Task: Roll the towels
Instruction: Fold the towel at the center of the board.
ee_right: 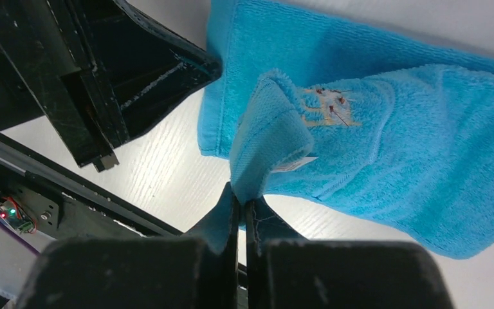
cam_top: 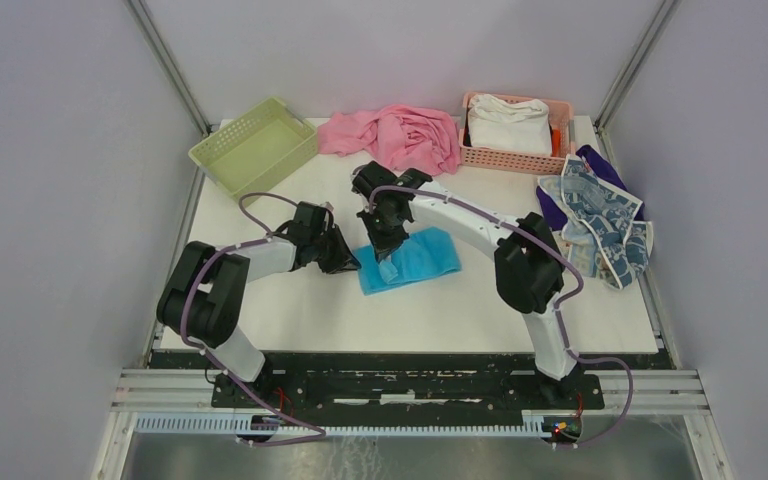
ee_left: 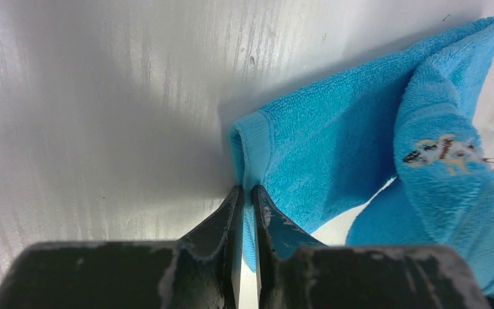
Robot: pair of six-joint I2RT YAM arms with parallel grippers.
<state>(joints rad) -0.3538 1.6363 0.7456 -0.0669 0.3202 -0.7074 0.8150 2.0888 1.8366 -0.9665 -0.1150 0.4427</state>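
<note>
A bright blue towel point(cam_top: 425, 256) lies partly folded in the middle of the table. My left gripper point(cam_top: 352, 265) sits at its left corner, shut on the hemmed edge point(ee_left: 247, 193) of the towel point(ee_left: 334, 141). Just to the right, my right gripper point(cam_top: 387, 252) is shut on a raised fold point(ee_right: 240, 201) of the same towel point(ee_right: 411, 141), beside a small embroidered patch point(ee_right: 328, 106). A white towel with dark blue print point(cam_top: 605, 215) lies crumpled at the table's right edge.
A green basket point(cam_top: 255, 147) stands at the back left and a pink cloth point(cam_top: 395, 135) lies at the back middle. A peach basket point(cam_top: 560, 158) at the back right holds a white cloth point(cam_top: 508, 122). A purple cloth point(cam_top: 552, 212) lies under the printed towel.
</note>
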